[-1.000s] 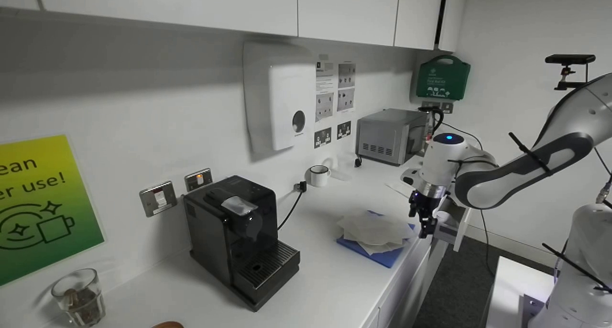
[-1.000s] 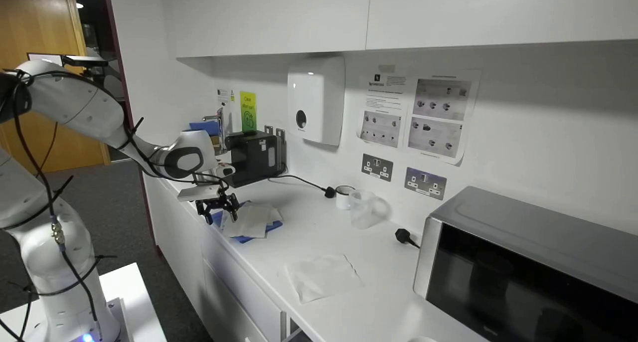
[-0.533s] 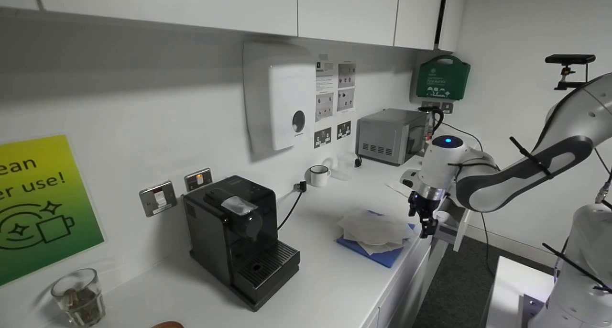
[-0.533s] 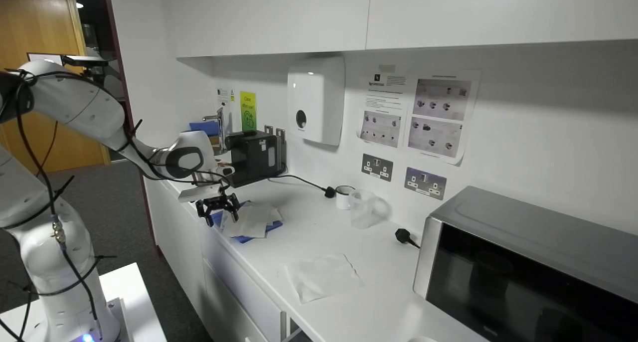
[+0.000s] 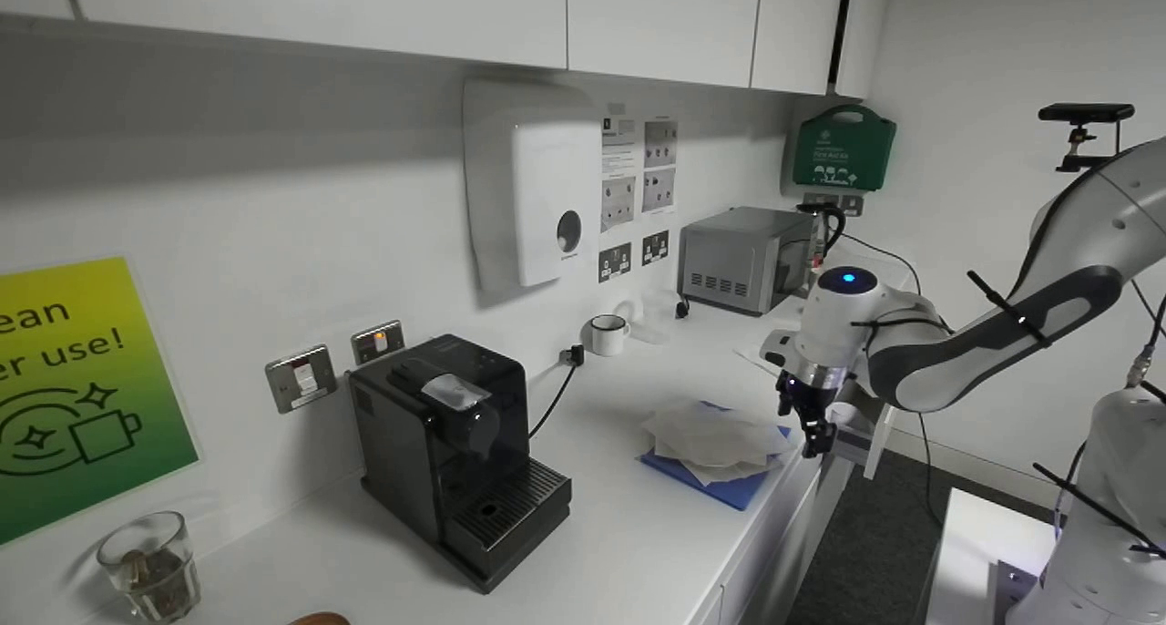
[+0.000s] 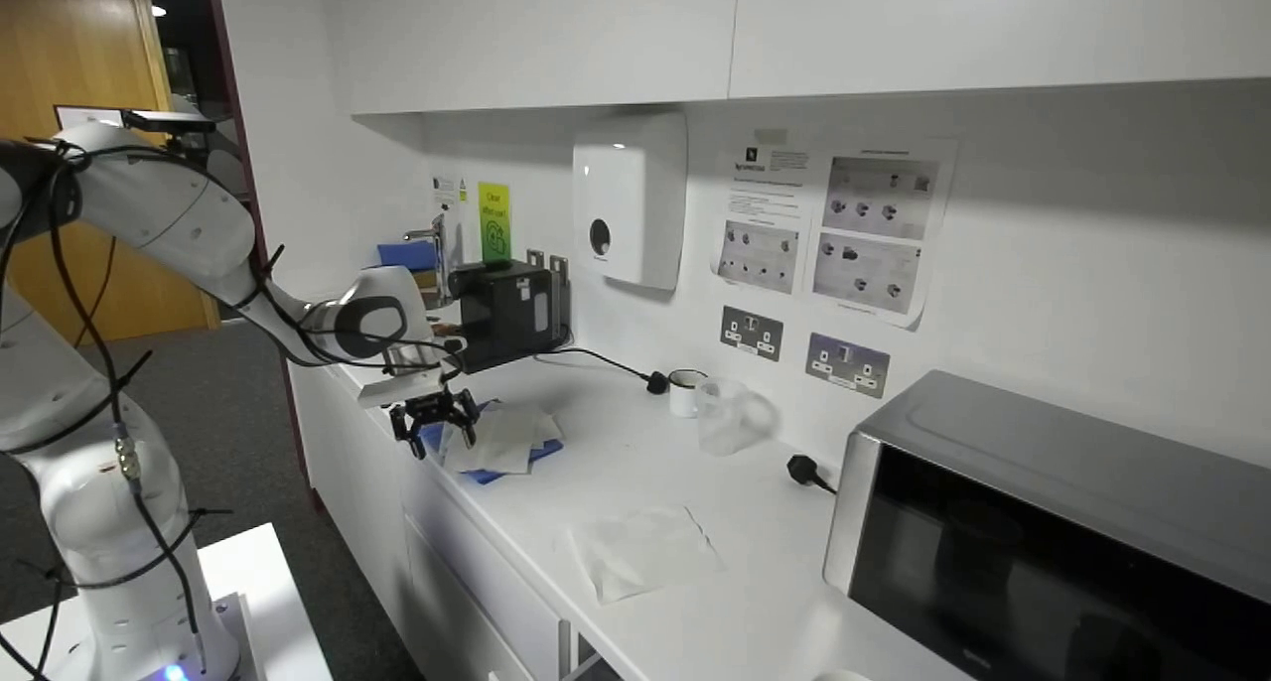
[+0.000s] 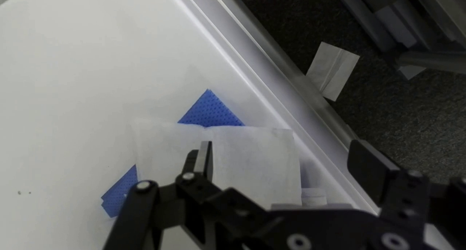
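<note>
While the black two-fingered gripper (image 7: 281,153) hides some of the flat white paper sheets (image 7: 251,159), they lie partly below its wide-apart jaws.

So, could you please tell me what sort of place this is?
It looks like a kitchenette, probably a shared one in a workplace: a black capsule coffee machine and a grey microwave stand on the counter, with a white paper towel dispenser mounted above it.

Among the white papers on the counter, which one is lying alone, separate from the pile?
The white sheet nearest the microwave: it lies directly on the counter by itself, while the other papers are piled on the blue cloth near the gripper.
</note>
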`<state>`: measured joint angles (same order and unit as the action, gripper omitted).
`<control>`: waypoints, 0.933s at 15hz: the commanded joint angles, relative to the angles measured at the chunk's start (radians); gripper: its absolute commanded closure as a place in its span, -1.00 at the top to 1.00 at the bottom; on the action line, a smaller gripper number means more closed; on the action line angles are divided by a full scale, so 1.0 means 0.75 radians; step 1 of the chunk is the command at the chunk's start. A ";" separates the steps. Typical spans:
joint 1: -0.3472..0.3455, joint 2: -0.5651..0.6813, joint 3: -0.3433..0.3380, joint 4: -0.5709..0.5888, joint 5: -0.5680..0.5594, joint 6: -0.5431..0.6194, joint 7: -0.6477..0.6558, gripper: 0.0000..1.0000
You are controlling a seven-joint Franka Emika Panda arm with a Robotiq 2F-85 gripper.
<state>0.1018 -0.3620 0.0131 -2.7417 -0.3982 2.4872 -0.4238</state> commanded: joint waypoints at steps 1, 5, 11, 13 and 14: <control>-0.033 0.035 0.018 0.017 -0.056 0.022 0.013 1.00; -0.032 0.062 0.015 0.026 -0.060 0.034 0.010 1.00; -0.068 0.095 0.026 0.037 -0.185 0.105 0.048 1.00; -0.079 0.108 0.024 0.045 -0.213 0.119 0.056 1.00; -0.079 0.115 0.022 0.048 -0.215 0.125 0.055 1.00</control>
<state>0.0736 -0.3057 0.0147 -2.7272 -0.5185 2.5469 -0.3965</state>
